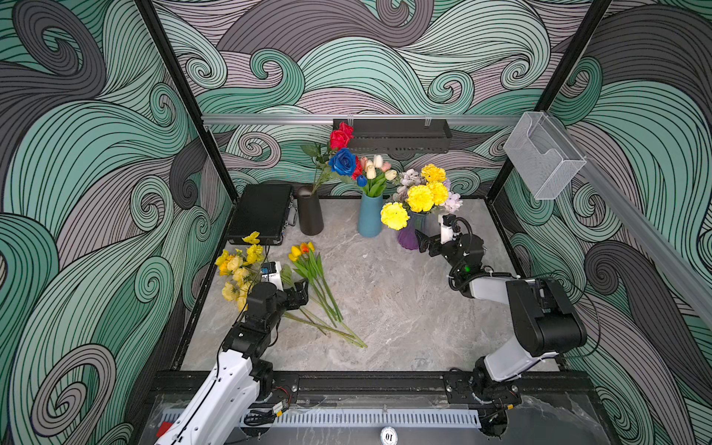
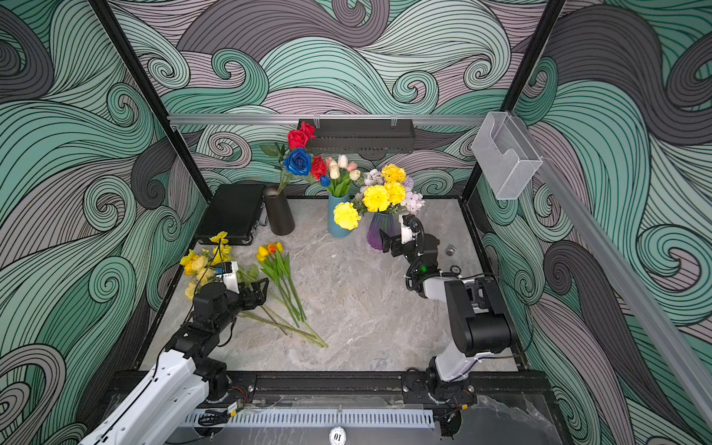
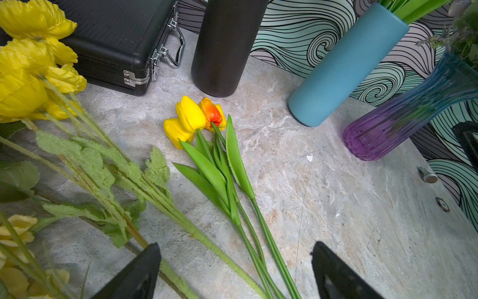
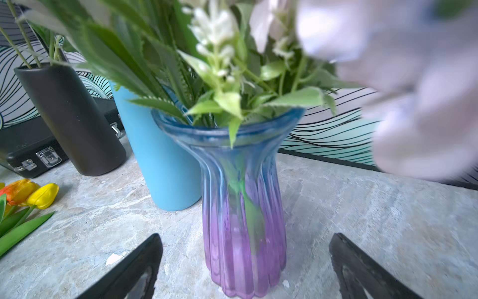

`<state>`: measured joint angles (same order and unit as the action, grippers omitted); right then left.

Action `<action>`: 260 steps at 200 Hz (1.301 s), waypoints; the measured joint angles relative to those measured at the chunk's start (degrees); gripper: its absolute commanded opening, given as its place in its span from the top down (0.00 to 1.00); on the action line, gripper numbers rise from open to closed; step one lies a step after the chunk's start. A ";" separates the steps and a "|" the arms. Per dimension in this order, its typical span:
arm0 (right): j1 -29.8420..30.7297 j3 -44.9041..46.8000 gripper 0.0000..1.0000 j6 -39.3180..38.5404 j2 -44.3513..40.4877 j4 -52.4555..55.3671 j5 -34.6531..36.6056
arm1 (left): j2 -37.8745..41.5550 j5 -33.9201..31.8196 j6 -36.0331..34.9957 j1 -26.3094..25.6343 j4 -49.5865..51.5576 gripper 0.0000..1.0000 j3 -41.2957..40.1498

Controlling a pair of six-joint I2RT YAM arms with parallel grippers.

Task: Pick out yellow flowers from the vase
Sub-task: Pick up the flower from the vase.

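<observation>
A black case [image 1: 262, 212] lies at the back left of the marble table [image 1: 404, 300]. Just beside it stands a black vase [image 1: 310, 215] with red roses [image 1: 341, 136] and a blue rose [image 1: 343, 162]. To its right, a blue vase [image 1: 370, 219] holds pale tulips [image 1: 375, 165]. Lilac blooms [image 1: 452, 202] show further right. A black tray [image 1: 397, 135] hangs on the back rail and a clear box [image 1: 543, 158] on the right rail. A small metal cylinder [image 2: 450, 249] lies near the table's right edge.
</observation>
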<state>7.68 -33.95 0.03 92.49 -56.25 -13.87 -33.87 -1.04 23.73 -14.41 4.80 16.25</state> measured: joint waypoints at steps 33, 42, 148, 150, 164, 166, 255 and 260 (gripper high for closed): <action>1.20 3.85 0.18 0.72 -1.86 -4.57 1.14 | 0.02 0.02 0.00 0.00 -0.02 0.10 0.00; 1.73 4.98 0.25 0.63 -2.54 -6.03 1.09 | 0.02 0.02 0.00 0.00 -0.02 0.10 0.00; 9.40 3.56 0.52 -6.25 -7.89 -11.65 -3.93 | 0.02 0.20 -0.07 0.00 -0.11 0.10 0.00; 9.42 3.26 0.53 -6.43 -7.87 -11.65 -3.93 | 0.02 0.20 -0.09 0.00 -0.11 0.10 -0.02; 9.51 1.18 0.53 -7.74 -7.19 -11.63 -3.89 | 0.02 0.22 -0.13 0.00 -0.11 0.10 0.00; 9.51 0.98 0.54 -7.91 -7.08 -11.63 -3.85 | 0.02 0.22 -0.13 0.00 -0.11 0.10 0.00; 9.57 -6.49 0.63 -12.50 -0.94 -9.14 -2.58 | 0.02 0.24 -0.17 0.00 -0.13 0.10 0.00; 9.57 -6.71 0.64 -12.72 -0.68 -9.11 -2.58 | 0.02 0.22 -0.17 0.00 -0.13 0.10 0.00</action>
<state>17.26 -40.66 -12.69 91.81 -65.36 -16.45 -33.85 -0.82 23.55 -14.41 4.67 16.25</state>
